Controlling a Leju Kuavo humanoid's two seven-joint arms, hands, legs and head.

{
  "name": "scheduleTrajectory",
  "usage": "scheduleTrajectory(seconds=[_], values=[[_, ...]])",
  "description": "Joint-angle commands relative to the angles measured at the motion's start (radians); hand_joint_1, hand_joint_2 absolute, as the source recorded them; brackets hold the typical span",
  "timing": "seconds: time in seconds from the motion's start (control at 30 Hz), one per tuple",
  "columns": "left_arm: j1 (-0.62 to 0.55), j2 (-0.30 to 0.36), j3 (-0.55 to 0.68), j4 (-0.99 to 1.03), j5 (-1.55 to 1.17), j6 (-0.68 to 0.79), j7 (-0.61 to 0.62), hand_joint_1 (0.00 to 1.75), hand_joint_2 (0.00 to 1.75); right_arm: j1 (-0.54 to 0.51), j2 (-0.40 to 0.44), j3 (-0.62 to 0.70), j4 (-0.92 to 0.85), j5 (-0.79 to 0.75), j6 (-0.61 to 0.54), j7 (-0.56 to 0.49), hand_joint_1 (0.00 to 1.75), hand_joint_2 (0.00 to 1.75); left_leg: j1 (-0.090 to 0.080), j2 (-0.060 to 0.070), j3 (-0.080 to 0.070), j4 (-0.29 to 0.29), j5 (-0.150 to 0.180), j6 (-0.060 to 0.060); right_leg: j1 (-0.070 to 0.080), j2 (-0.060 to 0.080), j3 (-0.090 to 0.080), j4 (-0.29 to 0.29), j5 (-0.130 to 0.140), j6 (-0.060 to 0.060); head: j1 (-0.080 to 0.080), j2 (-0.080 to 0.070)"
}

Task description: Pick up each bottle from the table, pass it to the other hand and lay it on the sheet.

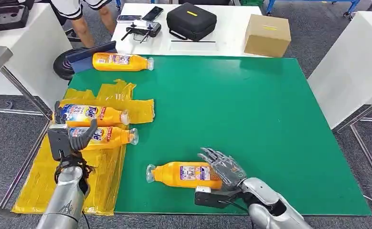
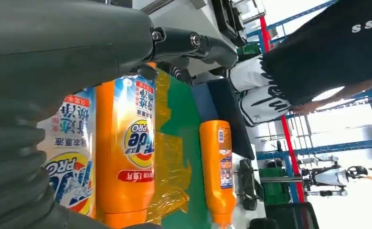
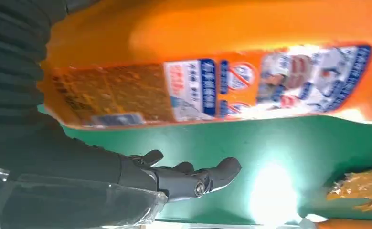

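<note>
While our right hand (image 1: 223,168) rests spread over the base of the nearest bottle (image 1: 184,174) lying on the green table (image 1: 250,119), our left hand (image 1: 74,136) hovers open above two bottles on the yellow sheet (image 1: 105,176). From the right wrist, fingers (image 3: 193,176) lie beside that bottle (image 3: 212,67); whether they grip it we cannot tell.

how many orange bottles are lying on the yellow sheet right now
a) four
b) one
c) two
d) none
c) two: in the head view, two orange bottles lie side by side on the yellow sheet at the table's left edge, while a third sits on the green mat at the far end and a fourth lies on the mat by the right robot hand.
</note>
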Motion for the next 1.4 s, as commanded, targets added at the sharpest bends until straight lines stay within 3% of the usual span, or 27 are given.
scheduleTrajectory(seconds=[0.03,0.5,0.8,0.93,1.0,1.17,1.2,1.23,1.3,1.4], values=[[0.022,-0.003,-0.014,-0.032,-0.007,0.006,0.014,0.0,1.75,-0.085,0.089,0.055,0.175,0.017,-0.011,0.049,0.0,1.75,0.001,0.002,0.004,-0.001,-0.002,-0.003,0.001,0.002,0.004,-0.001,-0.001,-0.002,0.0,0.0],[0.028,-0.002,-0.014,-0.04,-0.007,0.003,0.014,0.0,1.75,-0.09,0.092,0.056,0.186,0.018,-0.013,0.049,0.0,1.75,0.001,0.001,0.004,0.0,-0.002,-0.003,0.001,0.001,0.004,-0.001,-0.001,-0.002,0.0,0.0],[0.081,0.012,-0.026,-0.109,0.017,0.008,0.013,0.0,1.75,-0.172,0.178,0.074,0.419,0.098,-0.02,0.165,0.0,1.75,0.002,0.005,0.009,-0.001,-0.004,-0.006,0.002,0.004,0.008,-0.002,-0.002,-0.004,0.0,0.0],[0.103,0.015,-0.039,-0.128,0.036,0.011,0.008,0.0,1.75,-0.17,0.209,0.046,0.498,0.135,-0.07,0.199,0.0,1.75,0.002,0.006,0.01,-0.001,-0.003,-0.006,0.002,0.004,0.009,-0.002,-0.001,-0.004,0.0,0.0],[0.1,0.014,-0.046,-0.126,0.046,0.015,0.005,0.0,1.75,-0.167,0.221,0.053,0.531,0.221,-0.123,0.268,0.0,1.75,0.002,0.004,0.011,-0.002,-0.002,-0.005,0.002,0.001,0.009,-0.003,-0.001,-0.004,0.0,0.0],[0.09,0.013,-0.06,-0.125,0.048,0.013,0.003,0.0,1.75,-0.151,0.249,0.03,0.559,0.231,-0.103,0.265,0.02,1.75,0.002,0.001,0.014,-0.001,-0.002,-0.005,0.002,0.0,0.003,-0.002,-0.004,-0.009,0.0,0.0],[0.091,0.013,-0.062,-0.129,0.048,0.014,0.002,0.0,1.75,-0.147,0.25,0.026,0.559,0.237,-0.102,0.266,0.45,1.75,0.003,0.001,0.016,-0.002,-0.003,-0.007,0.002,0.0,0.004,-0.003,-0.004,-0.009,0.0,0.0],[0.093,0.012,-0.065,-0.136,0.049,0.014,0.001,0.0,1.75,-0.142,0.25,0.022,0.556,0.244,-0.1,0.267,1.41,1.75,0.002,0.001,0.017,-0.002,-0.003,-0.007,0.002,0.0,0.005,-0.003,-0.004,-0.009,0.001,0.0],[0.097,0.012,-0.07,-0.148,0.051,0.012,0.0,0.0,1.75,-0.137,0.246,0.022,0.553,0.267,-0.09,0.27,1.62,1.75,0.003,0.002,0.019,-0.002,-0.003,-0.01,0.002,0.0,0.006,-0.004,-0.004,-0.01,0.0,0.0],[0.098,0.012,-0.076,-0.157,0.052,0.009,0.001,0.0,1.75,-0.129,0.238,0.017,0.547,0.292,-0.078,0.265,1.69,1.75,0.003,0.002,0.02,-0.002,-0.004,-0.01,0.002,0.0,0.007,-0.004,-0.004,-0.009,0.0,0.0]])
